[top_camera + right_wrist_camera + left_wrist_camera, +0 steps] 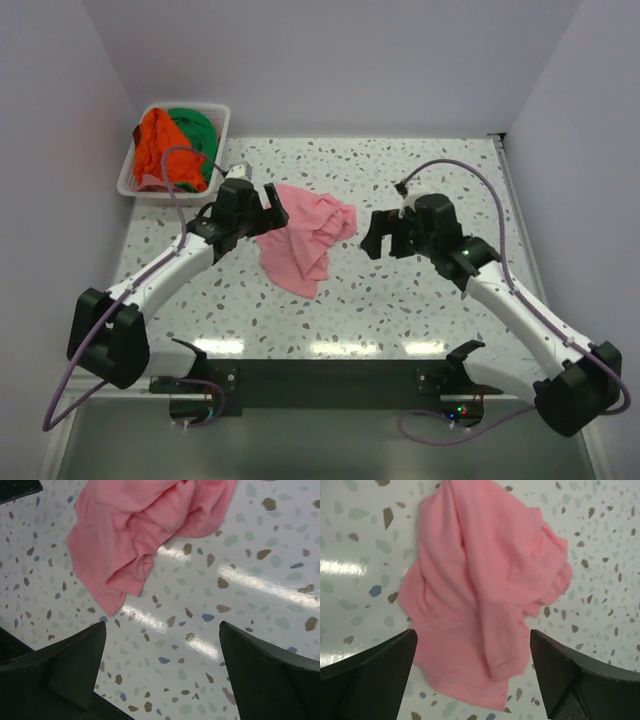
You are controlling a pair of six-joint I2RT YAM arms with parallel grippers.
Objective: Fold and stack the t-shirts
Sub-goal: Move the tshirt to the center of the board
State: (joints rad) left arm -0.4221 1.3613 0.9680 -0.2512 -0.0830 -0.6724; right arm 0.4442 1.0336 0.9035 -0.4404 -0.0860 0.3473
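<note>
From above, the pink t-shirt [305, 238] lies crumpled in a heap on the bench [400, 310], roughly midway between the 2 arms. The left fingers [268, 205] hang at its left edge and the right fingers [372, 240] just beside its right edge. The orange t-shirt [155, 145] and green t-shirt [195, 130] sit bundled in the white basket [225, 125] at the far left corner. By the look of it, no shirt is folded yet, and the step in hand is spreading the pink one flat.

In the left wrist view, the left fingers [370, 670] stand wide apart and hold nothing. The pink t-shirt [480, 595] lies below them, twisted, with a hemmed edge showing nearest the camera. That hem looks like the best place to pinch: 1 layer only, close to a corner.

In the right wrist view, the right fingers [270, 665] are equally spread and empty over bare bench, with the pink t-shirt [140, 535] off ahead. This arm probably needs to reach in for an opposite corner, so that both can pull outward and lay the cloth smooth before any fold. Grabbing the bunched middle would likely only drag the heap.
</note>
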